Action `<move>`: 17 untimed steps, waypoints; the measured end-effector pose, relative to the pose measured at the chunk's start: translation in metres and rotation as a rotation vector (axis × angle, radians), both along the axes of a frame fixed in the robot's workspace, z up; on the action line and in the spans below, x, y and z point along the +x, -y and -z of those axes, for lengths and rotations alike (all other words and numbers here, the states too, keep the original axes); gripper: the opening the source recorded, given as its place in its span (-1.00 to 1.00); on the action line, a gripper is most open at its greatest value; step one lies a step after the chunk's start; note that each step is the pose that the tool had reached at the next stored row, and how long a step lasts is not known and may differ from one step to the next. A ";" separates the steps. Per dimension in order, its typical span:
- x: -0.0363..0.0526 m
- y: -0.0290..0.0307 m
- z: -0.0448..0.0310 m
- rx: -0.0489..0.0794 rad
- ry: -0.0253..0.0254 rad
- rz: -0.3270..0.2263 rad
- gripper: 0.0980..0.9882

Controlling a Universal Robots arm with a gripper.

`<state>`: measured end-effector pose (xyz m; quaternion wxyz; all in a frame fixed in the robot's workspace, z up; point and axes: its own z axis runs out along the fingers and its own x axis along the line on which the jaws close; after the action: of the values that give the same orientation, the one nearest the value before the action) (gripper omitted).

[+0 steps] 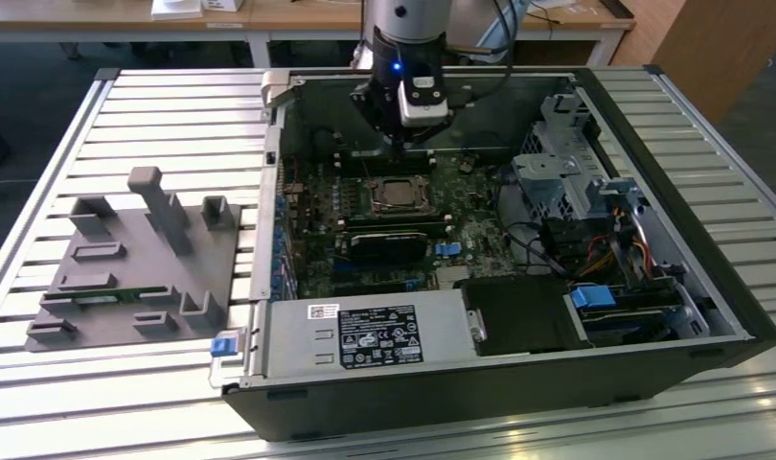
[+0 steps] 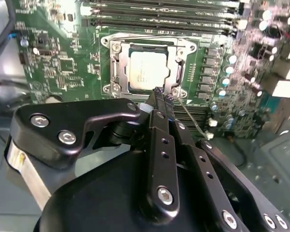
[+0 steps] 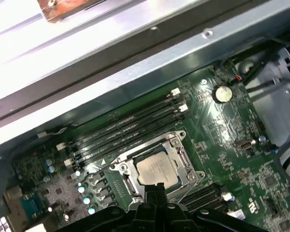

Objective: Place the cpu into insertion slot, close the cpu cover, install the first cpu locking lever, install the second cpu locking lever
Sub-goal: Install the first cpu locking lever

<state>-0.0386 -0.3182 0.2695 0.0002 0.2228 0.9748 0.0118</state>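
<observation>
A: Where is the light hardest?
B: First wrist view; the table (image 3: 77, 36) beyond the cpu (image 3: 157, 170) washes out white; the board (image 3: 217, 130) round the cpu is evenly lit.
A: And elsewhere?
B: Second wrist view, glare pales the cpu's top; exterior view, shade round the cpu; table bright farther out.

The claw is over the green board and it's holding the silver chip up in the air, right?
Not quite. The claw is over the green board, but it isn't holding the silver chip. The second wrist view shows the chip lying flat on the board inside a square metal frame, beside the claw's shut tips.
</observation>
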 end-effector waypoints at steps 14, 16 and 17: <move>0.0000 0.0000 0.0014 0.000 -0.0001 -0.252 -0.95; 0.0000 0.0000 0.0015 0.000 -0.0001 -0.281 -0.95; 0.0000 0.0000 0.0016 0.000 0.0000 -0.297 -0.95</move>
<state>-0.0386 -0.3182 0.2679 -0.0016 0.0763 0.9970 0.0116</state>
